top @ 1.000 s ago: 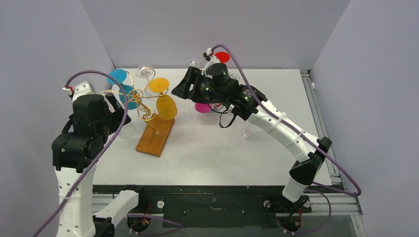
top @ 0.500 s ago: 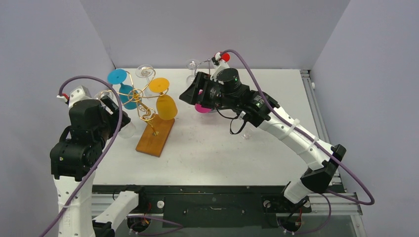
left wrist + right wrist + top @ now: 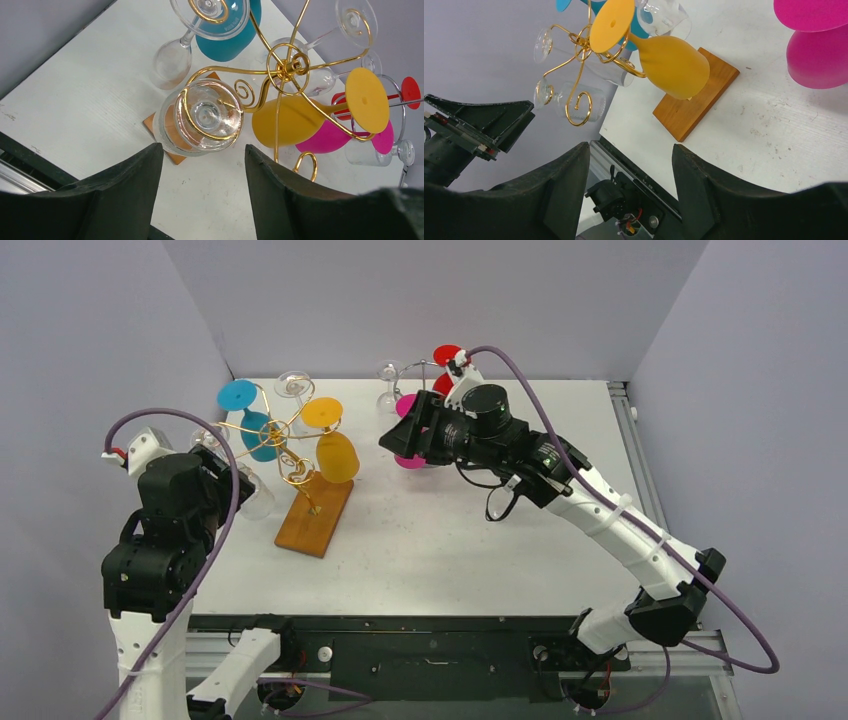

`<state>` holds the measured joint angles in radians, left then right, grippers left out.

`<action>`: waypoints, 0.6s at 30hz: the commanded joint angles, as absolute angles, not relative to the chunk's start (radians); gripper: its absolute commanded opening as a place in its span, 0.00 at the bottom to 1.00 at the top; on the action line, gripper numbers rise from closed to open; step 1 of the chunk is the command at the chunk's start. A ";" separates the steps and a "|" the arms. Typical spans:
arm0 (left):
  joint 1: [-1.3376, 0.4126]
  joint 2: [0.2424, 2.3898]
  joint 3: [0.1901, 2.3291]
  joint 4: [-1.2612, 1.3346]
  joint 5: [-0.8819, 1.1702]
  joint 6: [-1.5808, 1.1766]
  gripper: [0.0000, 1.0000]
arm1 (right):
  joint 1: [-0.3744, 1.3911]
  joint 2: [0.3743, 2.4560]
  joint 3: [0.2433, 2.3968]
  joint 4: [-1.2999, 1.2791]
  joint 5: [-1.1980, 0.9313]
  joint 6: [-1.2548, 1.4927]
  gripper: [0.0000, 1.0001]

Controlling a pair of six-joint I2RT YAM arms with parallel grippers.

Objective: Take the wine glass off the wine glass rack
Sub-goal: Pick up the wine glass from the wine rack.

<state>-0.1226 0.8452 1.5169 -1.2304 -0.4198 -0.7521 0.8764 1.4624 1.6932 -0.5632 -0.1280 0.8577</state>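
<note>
Although the right arm has drawn back within the last second, nothing has left the wine glass rack point(image 3: 280, 430). Its gold wire loops hold their glasses by the foot above the wooden base point(image 3: 315, 515) on the worktop point(image 3: 450, 550). The right arm point(image 3: 600, 515) stood just beside the orange wine glass point(image 3: 338, 457) a second ago. It has since shifted a little to the right and now hangs near the pink wine glass point(image 3: 819, 60), which is well apart from the rack. The right jaws are spread wide with nothing between them, and the orange glass lies well ahead of them in the wrist view. The left arm point(image 3: 165, 530) has hardly shifted, and the left jaws are likewise parted and empty. Through their gap the left wrist camera looks straight at a clear wine glass point(image 3: 205, 117), hooked in a wire loop on the rack's near-left side, near the jaws but untouched. A teal wine glass point(image 3: 227, 30) and further clear ones hang beyond. I judge this a re-positioning, not progress, since no grasp has been made. Which glass is meant I cannot tell, though the clear one is best lined up for the left jaws.
</note>
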 commanded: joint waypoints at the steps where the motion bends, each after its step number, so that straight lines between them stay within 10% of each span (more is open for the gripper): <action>1: -0.117 0.845 1.522 -1.157 -0.449 -0.772 0.57 | 0.866 1.398 1.671 -0.558 -0.113 0.829 0.57; 18: -0.105 0.873 1.509 -1.136 -0.461 -0.784 0.54 | 0.847 1.337 1.610 -0.560 -0.118 0.826 0.57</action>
